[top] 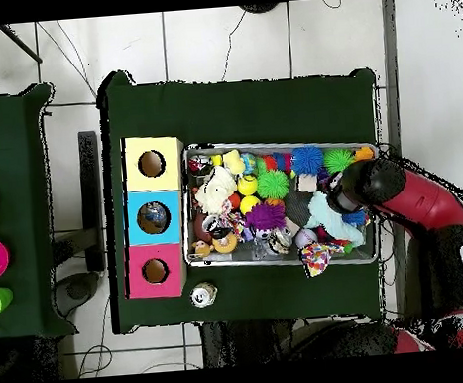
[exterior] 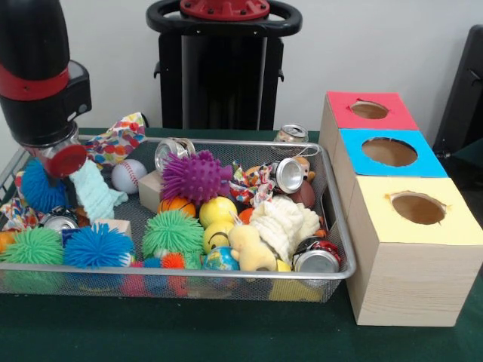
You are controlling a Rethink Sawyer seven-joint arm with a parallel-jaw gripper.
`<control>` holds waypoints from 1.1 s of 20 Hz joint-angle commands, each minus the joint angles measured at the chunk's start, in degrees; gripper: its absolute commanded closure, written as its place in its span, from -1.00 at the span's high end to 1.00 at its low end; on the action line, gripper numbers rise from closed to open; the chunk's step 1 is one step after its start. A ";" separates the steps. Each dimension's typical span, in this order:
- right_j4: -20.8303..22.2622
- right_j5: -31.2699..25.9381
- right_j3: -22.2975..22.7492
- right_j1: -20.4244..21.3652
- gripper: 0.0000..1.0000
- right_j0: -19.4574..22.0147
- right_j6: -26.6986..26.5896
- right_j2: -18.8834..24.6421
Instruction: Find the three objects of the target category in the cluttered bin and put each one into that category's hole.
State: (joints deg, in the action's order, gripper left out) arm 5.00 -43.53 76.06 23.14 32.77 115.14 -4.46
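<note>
The bin (exterior: 332, 226), stiff light wire mesh, sits on the green tabletop (exterior: 189, 332) beside three boxes (exterior: 400, 219). The claw (exterior: 54, 162) hovers inside; its state cannot be told. Best gripped by its rim.

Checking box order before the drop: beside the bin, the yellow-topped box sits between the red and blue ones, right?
No. The blue-topped box is the middle one; the yellow-topped box is at one end and the red-topped box at the other, beside the bin. The front view shows it.
</note>
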 commanded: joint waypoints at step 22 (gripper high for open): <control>-3.94 -11.29 -17.78 -8.31 1.00 -1.48 2.76 4.63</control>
State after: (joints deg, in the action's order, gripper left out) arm 2.35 -50.81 60.07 16.55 31.56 115.14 -3.64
